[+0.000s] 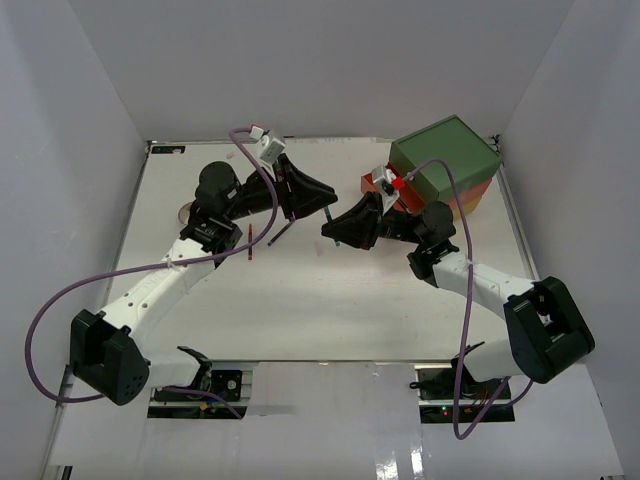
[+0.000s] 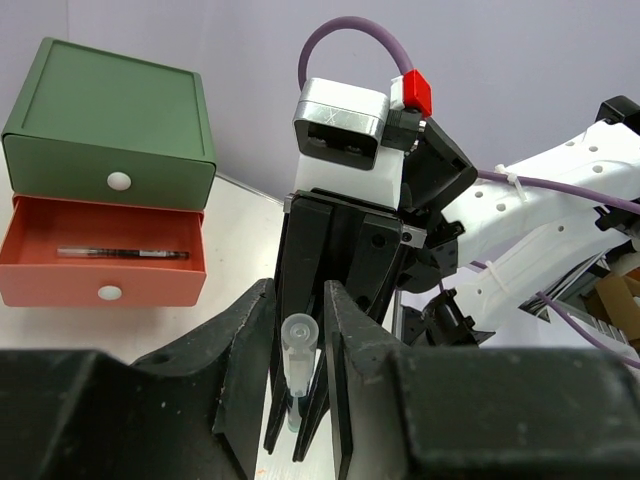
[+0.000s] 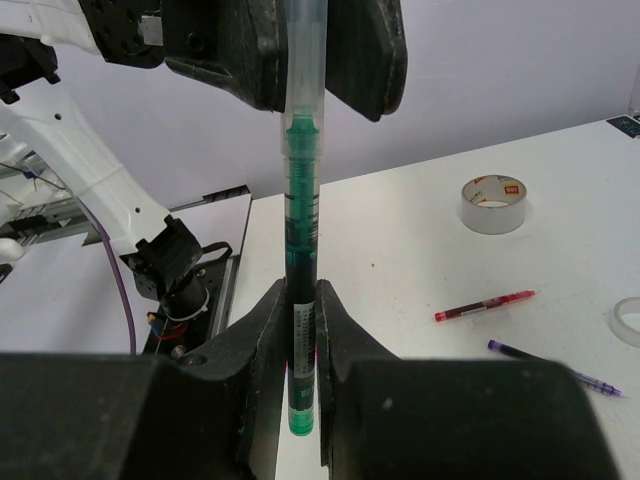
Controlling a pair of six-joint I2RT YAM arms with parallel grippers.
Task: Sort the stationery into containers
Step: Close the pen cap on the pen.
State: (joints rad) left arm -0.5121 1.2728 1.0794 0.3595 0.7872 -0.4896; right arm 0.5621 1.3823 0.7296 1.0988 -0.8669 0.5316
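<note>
A green pen [image 1: 330, 213] with a clear cap hangs above the table between both grippers. My left gripper [image 1: 326, 197] is closing around its cap end [image 2: 299, 345]. My right gripper [image 1: 332, 230] is shut on its barrel [image 3: 302, 250]. The chest [image 1: 445, 155] stands at the back right, with its green top drawer [image 2: 110, 120] shut. Its orange-red middle drawer [image 2: 100, 285] is pulled out, and a dark pen [image 2: 122, 253] lies inside. The markers are out of view.
A red pen [image 1: 249, 243] and a dark purple pen [image 1: 282, 232] lie on the table left of centre; both also show in the right wrist view [image 3: 484, 305] [image 3: 555, 365]. A beige tape roll [image 3: 493, 204] and a clear one [image 3: 628, 322] lie further left.
</note>
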